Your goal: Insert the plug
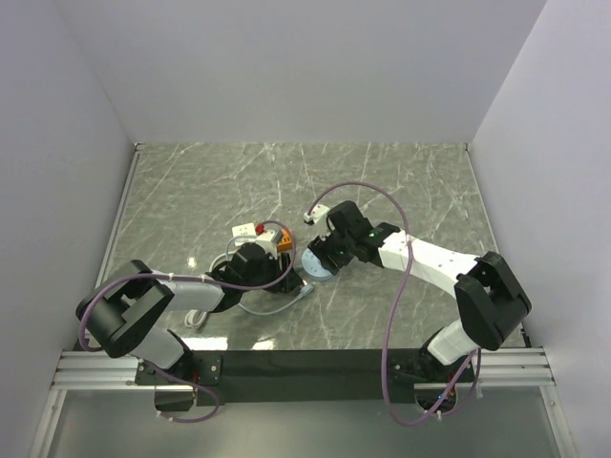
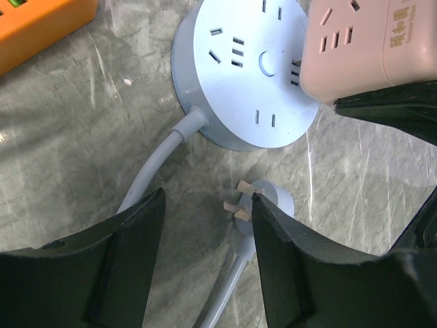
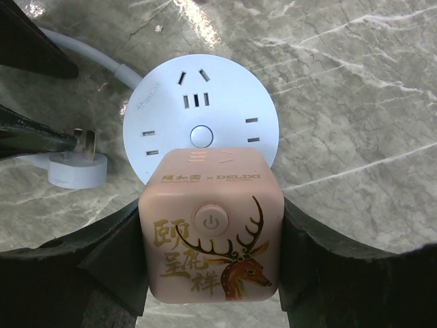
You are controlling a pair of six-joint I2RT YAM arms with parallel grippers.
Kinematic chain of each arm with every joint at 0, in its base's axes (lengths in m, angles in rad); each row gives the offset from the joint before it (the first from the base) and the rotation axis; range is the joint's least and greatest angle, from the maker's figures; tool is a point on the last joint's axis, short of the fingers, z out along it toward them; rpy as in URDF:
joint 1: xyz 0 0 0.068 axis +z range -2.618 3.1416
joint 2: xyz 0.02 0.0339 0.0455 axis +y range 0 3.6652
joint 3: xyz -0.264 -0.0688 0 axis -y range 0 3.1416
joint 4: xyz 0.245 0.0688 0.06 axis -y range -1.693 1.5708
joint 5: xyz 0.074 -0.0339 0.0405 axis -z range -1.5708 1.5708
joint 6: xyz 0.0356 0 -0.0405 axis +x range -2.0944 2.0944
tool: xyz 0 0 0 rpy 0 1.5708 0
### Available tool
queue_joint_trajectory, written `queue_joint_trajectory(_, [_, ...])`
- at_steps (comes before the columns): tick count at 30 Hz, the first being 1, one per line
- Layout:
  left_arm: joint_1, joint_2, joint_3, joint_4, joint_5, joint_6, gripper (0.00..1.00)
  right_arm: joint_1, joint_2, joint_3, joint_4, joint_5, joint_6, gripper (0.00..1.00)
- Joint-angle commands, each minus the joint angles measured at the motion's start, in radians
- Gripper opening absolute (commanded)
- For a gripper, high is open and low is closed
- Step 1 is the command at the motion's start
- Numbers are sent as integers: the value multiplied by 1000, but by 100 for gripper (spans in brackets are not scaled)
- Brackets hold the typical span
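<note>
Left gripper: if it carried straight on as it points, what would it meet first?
Probably the grey plug lying just ahead of the left gripper, near one finger; the round socket sits beyond. Depth is unclear.

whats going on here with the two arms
The right fingers are clamped on a pink cube adapter, holding it at the edge of the round socket hub. Whether it touches the hub is unclear. The left fingers stand open just above the table, with the flat white plug lying right by one fingertip, not gripped. An orange power strip sits off to the side.
</note>
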Motion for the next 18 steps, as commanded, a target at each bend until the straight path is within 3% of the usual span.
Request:
queue_joint_trajectory(1, [10, -5, -20, -49, -36, 25, 60, 25, 0, -5, -42, -16, 7, 0])
queue_joint_trajectory(12, [12, 2, -28, -44, -31, 26, 60, 38, -86, -58, 41, -5, 16, 0])
queue_joint_trajectory(18, [10, -5, -29, -49, -35, 29, 60, 45, -99, -59, 62, 99, 35, 0])
